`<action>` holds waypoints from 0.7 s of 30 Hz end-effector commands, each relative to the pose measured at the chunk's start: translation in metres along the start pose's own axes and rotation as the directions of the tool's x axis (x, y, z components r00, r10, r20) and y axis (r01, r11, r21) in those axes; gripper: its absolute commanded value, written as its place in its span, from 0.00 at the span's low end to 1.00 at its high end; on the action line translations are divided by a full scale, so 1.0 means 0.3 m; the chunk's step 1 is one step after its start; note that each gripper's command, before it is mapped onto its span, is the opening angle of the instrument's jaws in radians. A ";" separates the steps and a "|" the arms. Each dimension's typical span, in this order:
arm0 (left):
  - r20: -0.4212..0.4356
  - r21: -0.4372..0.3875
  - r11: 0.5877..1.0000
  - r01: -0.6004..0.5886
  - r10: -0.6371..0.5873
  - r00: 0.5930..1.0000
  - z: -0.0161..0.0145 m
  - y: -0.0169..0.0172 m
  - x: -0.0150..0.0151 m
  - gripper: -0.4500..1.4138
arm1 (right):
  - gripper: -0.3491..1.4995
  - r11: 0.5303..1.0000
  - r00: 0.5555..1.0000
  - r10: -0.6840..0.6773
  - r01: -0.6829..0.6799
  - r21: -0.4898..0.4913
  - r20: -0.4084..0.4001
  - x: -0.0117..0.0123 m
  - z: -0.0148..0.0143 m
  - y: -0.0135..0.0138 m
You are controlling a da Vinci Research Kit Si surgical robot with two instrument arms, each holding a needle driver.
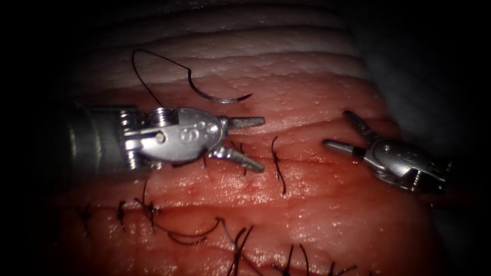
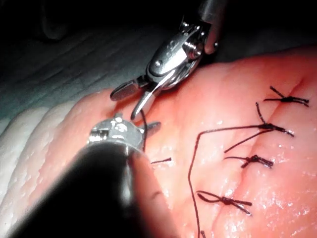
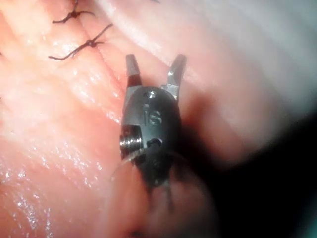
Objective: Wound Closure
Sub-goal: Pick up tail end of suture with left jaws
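The curved needle (image 1: 220, 97) lies free on the tissue (image 1: 317, 204), above the left tool, with its point toward the right. Dark thread (image 1: 153, 59) runs from its tail in a loop up and to the left. My left tool (image 1: 262, 144) stands open over the stitched cut (image 1: 302, 159) and holds nothing. My right tool (image 1: 336, 129) is open too, off to the right of the last stitch, with nothing between its jaws (image 3: 155, 64). In the left wrist view the right tool (image 2: 126, 102) hangs open just beyond my left tool's tip.
A tied stitch (image 1: 279, 166) crosses the cut between the two tools. More knotted stitches and a loose thread tail (image 1: 189, 236) lie along a lower line. Several tied stitches (image 2: 255, 159) lie beside the left tool. Pale ridged tissue (image 1: 255, 46) rises behind the needle.
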 end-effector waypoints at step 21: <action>-0.103 -0.109 0.969 -0.223 0.212 0.972 0.032 0.005 -0.029 0.36 | 0.76 1.000 1.000 -0.009 0.009 0.005 0.001 -0.0057 0.0041 -0.0009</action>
